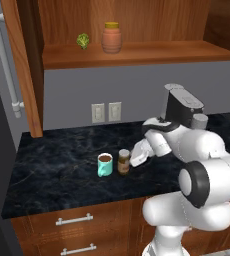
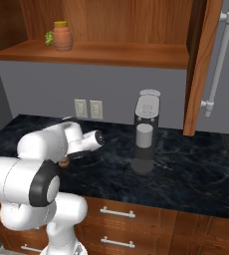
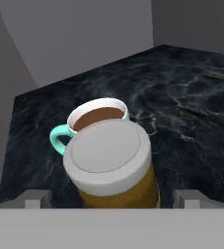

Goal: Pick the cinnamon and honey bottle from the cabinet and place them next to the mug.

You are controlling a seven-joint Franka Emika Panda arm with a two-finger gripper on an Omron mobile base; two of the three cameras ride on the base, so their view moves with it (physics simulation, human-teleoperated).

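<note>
The mug (image 1: 105,164) holds brown liquid — the lidded cinnamon (image 1: 123,161) stands just beside it at 3 o'clock, between the spread-apart fingers of the gripper (image 1: 132,161); the honey bottle (image 1: 111,37) stands in the cabinet (image 1: 137,52).

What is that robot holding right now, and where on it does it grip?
Nothing. The tool sits around the cinnamon jar, low on its sides, standing on the counter beside the mug; the fingers are open and do not press it.

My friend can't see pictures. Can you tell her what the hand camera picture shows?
A cinnamon jar with a pale grey lid stands close up between the gripper fingertips, on a dark marbled counter. Right behind it is a teal mug of brown drink, its handle pointing left.
</note>
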